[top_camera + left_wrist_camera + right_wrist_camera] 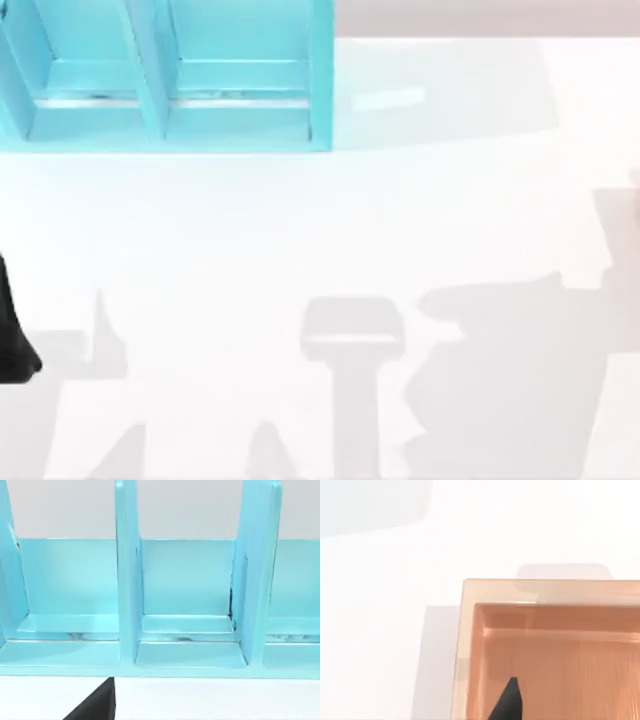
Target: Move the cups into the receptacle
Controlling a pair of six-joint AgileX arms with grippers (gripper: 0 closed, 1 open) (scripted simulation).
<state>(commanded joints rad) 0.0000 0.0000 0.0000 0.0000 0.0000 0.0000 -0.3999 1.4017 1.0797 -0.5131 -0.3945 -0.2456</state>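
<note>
White tabletop (pixel 250 240) covers most of the top view, with grey arm shadows across its lower half and right side. Turquoise rack (pixel 170 75) sits at the upper left of the frame, upright dividers splitting it into open compartments; 2 full compartments are visible there. A black piece of the left arm (pixel 12 335) pokes in at the left edge, lower left of the frame, well apart from the rack.

Left wrist view looks straight into the same turquoise rack (pixel 185 645): 2 tall dividers, 3 compartments partly visible, the middle compartment fully framed, all with bare floors. 1 black fingertip of the left gripper (pixel 97 705) shows at the bottom edge, left of centre, over the white surface just in front of the rack's front lip. Cannot tell whether the left gripper is spread or pressed together.

Right wrist view shows a shallow peach-orange tray (pixel 470 645) on the white table, filling the lower right of the frame, far left corner near the centre. Its inner floor is bare where visible. 1 black fingertip of the right gripper (pixel 507 702) shows at the bottom edge, over the tray's interior. Cannot tell the right gripper's spread either.

Where the cups are cannot be told from these views.
</note>
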